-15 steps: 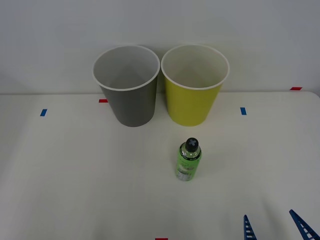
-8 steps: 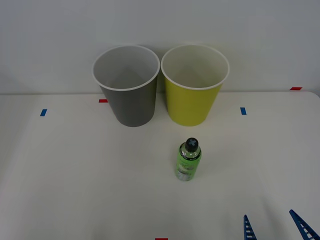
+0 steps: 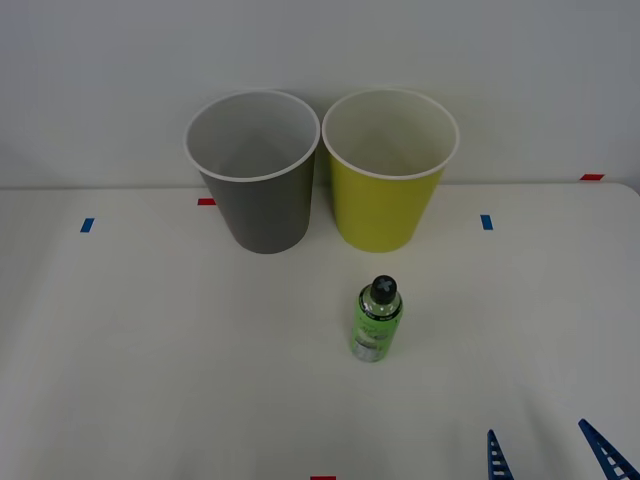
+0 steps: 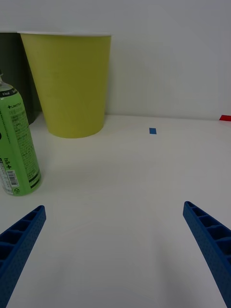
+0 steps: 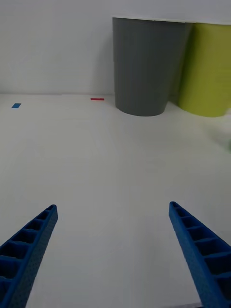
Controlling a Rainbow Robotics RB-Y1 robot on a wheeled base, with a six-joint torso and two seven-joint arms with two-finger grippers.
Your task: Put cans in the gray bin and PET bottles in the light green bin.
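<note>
White table (image 3: 150,350) with gray bin (image 3: 260,205), light green bin (image 3: 385,205), bottle (image 3: 376,320), tape marks (image 3: 87,225).

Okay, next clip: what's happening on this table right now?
Nothing is being handled yet. A small green-labelled bottle stands upright on the white table, in front of the light green bin, which stands next to the gray bin at the back. The right gripper waits open at the near edge of the table, nearer the robot than the bottle and to its right. The left gripper is also open, low over bare table and facing the gray bin.

gray bin (image 3: 262,200) left of light green bin (image 3: 388,195), PET bottle (image 3: 377,320) before
</note>
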